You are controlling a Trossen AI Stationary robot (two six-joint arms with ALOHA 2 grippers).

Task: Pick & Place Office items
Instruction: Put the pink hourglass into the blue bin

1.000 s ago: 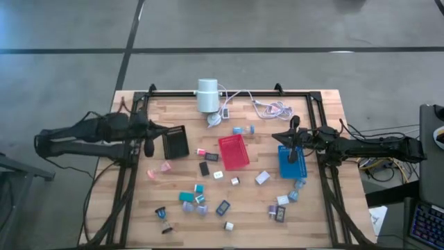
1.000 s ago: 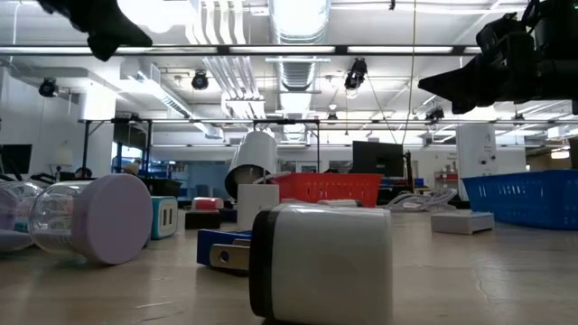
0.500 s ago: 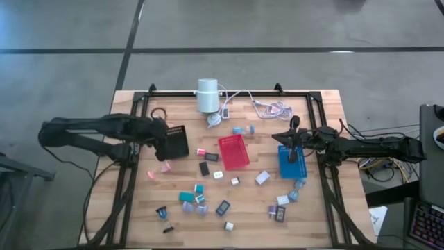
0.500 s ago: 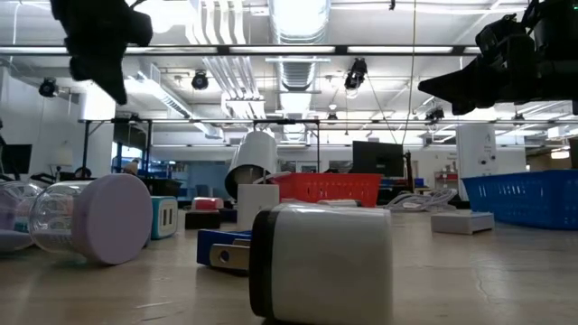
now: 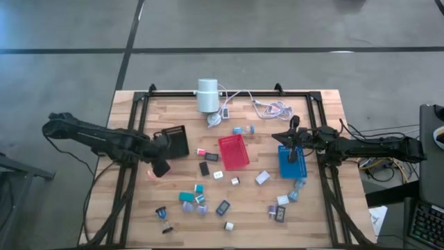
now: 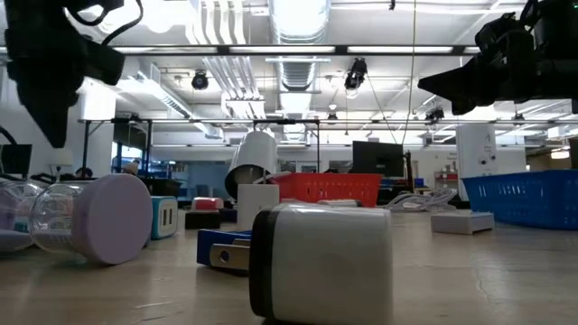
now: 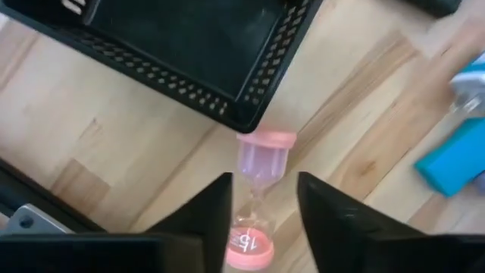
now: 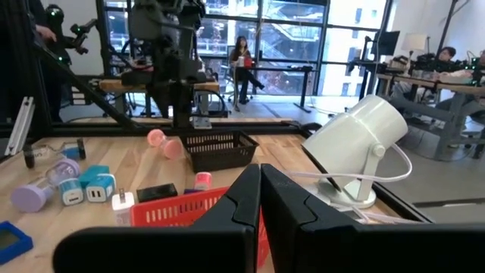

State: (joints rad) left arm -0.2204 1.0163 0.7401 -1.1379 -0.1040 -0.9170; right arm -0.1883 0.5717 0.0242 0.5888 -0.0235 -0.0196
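Note:
A pink hourglass lies on its side on the wood, just near of a corner of the black tray. My left gripper points down over it, open, one finger on either side of the hourglass without touching it; the high view shows this gripper near of the black tray. Small office items lie scattered over the near half of the table. My right gripper is shut, level, holding nothing, by the blue tray.
A red tray sits mid-table between the black and blue trays. A white cylinder with cables stands at the far edge. A black frame rail runs along the table's left side. In the low view a white block lies close.
My left gripper has swung from the table's left edge toward the near side, past the black tray. It has come down and tipped from nearly level until it points down over the pink hourglass.

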